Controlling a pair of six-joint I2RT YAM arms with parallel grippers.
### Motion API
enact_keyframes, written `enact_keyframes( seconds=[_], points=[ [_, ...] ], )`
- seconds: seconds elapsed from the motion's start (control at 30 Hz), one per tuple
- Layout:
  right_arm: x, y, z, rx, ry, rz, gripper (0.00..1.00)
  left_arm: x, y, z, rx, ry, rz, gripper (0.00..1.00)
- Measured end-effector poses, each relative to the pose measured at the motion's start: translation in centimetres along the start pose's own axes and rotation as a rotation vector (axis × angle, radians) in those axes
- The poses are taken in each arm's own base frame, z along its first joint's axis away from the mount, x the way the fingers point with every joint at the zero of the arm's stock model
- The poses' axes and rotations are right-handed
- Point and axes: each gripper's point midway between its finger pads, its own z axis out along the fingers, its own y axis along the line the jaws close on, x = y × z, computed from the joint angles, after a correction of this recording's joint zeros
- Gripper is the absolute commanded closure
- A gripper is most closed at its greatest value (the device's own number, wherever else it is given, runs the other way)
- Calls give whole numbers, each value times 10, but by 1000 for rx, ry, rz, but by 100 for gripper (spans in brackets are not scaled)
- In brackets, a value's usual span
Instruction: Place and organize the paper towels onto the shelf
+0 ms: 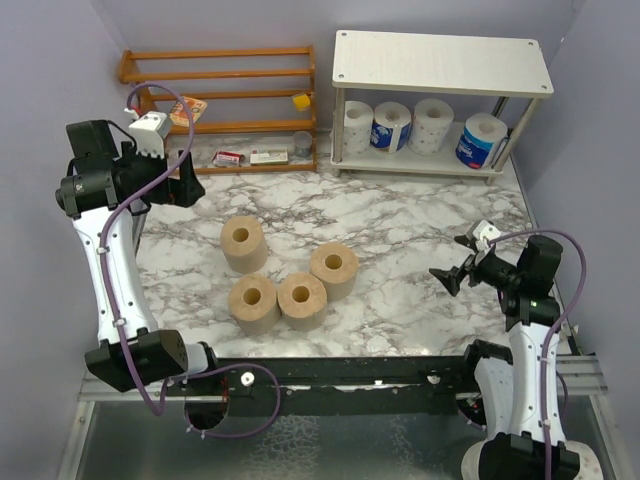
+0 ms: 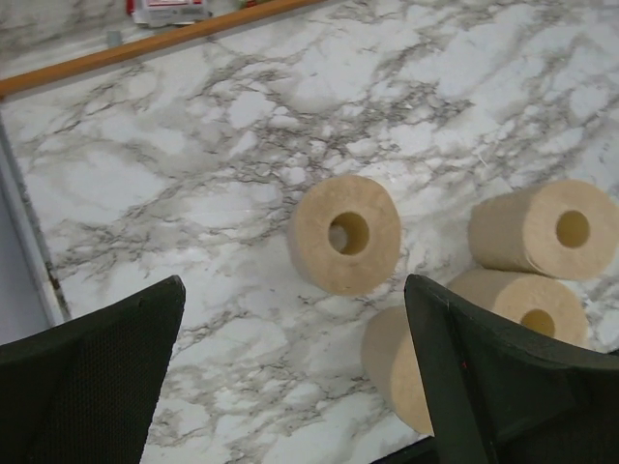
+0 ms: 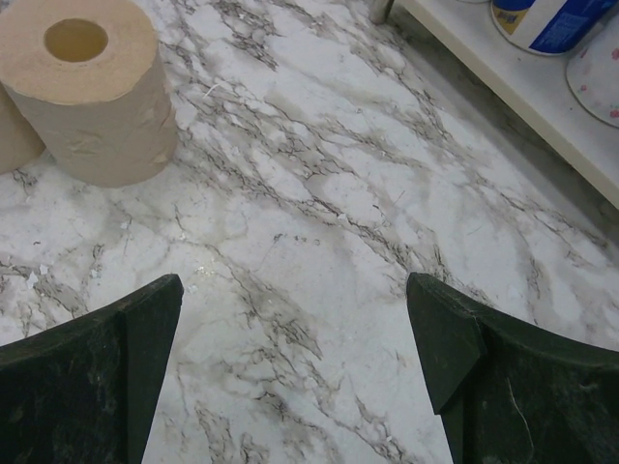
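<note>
1. Four tan rolls (image 1: 302,300) stand on end on the marble desk (image 1: 400,215), long axes vertical and hollow cores pointing straight up.
2. Three of them crowd together near the front middle of the desk. The fourth, the lone roll (image 1: 243,245), stands just behind and to their left, apart from them.
3. The shelf (image 1: 440,60) is at the back right. Its top board is bare, and its lower board holds a row of four rolls: two white dotted rolls (image 1: 433,125) and two blue-and-white rolls (image 1: 482,140), alternating, all apparently upright.
4. The left pincer (image 1: 185,185) hangs over the back left of the desk, in front of the wooden rack (image 1: 220,75). Its fingers are spread wide and hold nothing.
5. The right pincer (image 1: 452,260) is at the right side of the desk, in front of the shelf. It is also spread apart and empty, and well clear of the tan rolls.
</note>
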Motion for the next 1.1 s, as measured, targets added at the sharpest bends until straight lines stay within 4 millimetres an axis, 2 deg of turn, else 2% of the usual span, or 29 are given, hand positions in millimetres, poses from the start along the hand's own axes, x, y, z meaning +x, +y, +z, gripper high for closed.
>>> enact_keyframes(
  seconds=[0.23, 0.3, 0.4, 0.53, 0.67, 0.8, 0.9, 1.1],
  points=[
    [5, -1, 2, -7, 13, 25, 1, 16, -61, -23, 291, -3, 105, 1],
    [5, -1, 2, -7, 12, 24, 1, 34, -74, -24, 339, -2, 85, 1],
    [5, -1, 2, -7, 12, 24, 1, 65, -81, -14, 361, 15, 22, 1],
    [6, -2, 2, -7, 14, 26, 1, 94, -75, 7, 359, 68, -60, 1],
    [7, -2, 3, -8, 17, 30, 1, 114, -53, 35, 337, 123, -129, 4],
    [7, -3, 2, -2, 19, 32, 1, 133, -31, 51, 324, 163, -235, 8],
    [8, -5, 1, 4, 21, 35, 1, 139, -18, 61, 335, 174, -323, 12],
    [12, -8, 1, 12, 30, 47, 1, 146, -13, 76, 419, 199, -468, 11]
  ],
)
